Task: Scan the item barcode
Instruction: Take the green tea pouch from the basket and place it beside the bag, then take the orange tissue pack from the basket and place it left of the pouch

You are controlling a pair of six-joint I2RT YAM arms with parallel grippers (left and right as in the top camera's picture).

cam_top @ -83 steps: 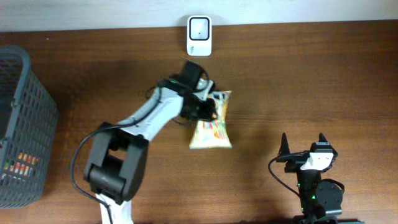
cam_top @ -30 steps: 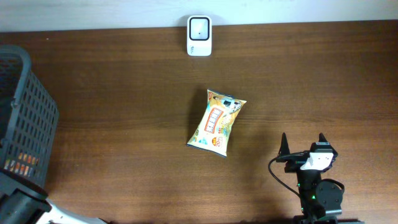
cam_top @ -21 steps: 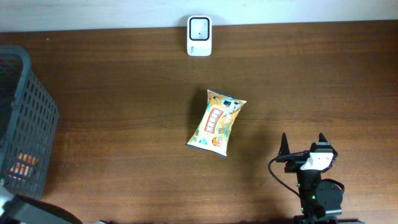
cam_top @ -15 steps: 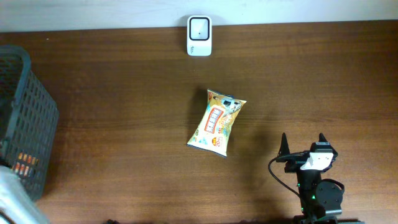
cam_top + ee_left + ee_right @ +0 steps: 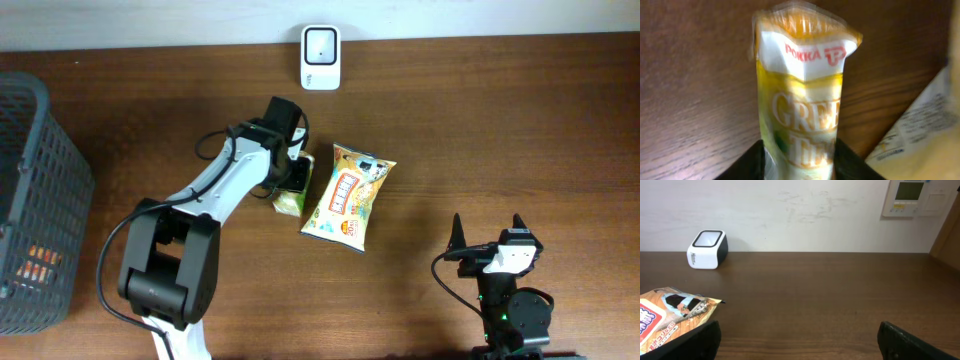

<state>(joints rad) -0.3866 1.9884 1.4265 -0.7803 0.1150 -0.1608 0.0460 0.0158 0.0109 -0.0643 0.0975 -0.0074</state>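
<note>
Tbl (image 5: 500, 120) is dark brown wood, runs the full overhead view. Grey mesh basket (image 5: 40, 200) sits at its far L edge, something orange low inside, can't tell what. My L arm (image 5: 215, 185) reaches from the front edge up toward mid-tbl. Snack bag (image 5: 350, 197) lies flat near centre, printed side up, tilted a bit, well short of the scanner. Green tea carton (image 5: 802, 115) is in my L gripper (image 5: 290, 178), just L of the snack bag. Whether they touch I can't tell. L wrist cam is blurry but shows white top w/ red POKKA logo and yellow-green body. My fingers (image 5: 747, 165) hug both sides of its lower part, so jaws are narrow and closed on the carton. No barcode visible on it from any view. White scanner (image 5: 320, 58) stands at the back edge by the wall, apart from the carton. My R gripper (image 5: 488, 225) is parked front R, well away from everything, jaws spread wide w/ nothing between them
</note>
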